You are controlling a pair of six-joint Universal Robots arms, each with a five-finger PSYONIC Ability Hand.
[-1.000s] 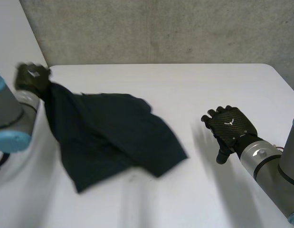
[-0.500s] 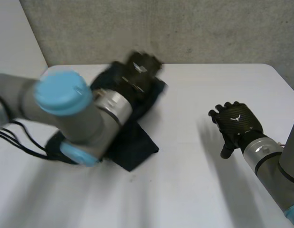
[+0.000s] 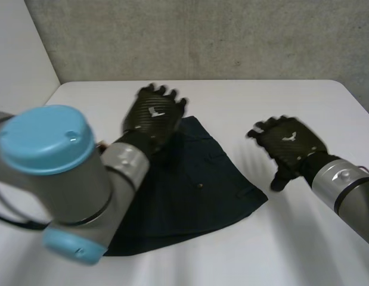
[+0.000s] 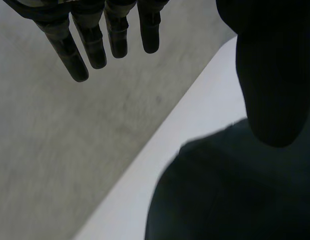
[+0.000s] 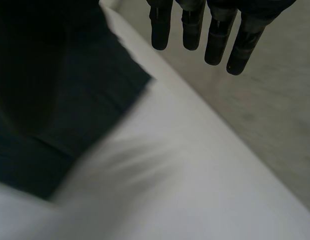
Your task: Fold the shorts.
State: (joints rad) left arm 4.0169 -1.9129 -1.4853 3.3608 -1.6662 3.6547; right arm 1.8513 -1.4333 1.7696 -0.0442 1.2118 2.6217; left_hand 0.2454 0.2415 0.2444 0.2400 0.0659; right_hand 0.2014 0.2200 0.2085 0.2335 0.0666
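Shorts (image 3: 196,190) look soft and limp; we'd pinch the hem corners. Left hand (image 3: 153,116) and right hand (image 3: 288,146): fingers straight, empty.

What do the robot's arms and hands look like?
The left hand and right hand are black, with a woven pattern and a white mark on the back. The arms are grey tubes with silvery wrists; the left arm has a light-blue cap.
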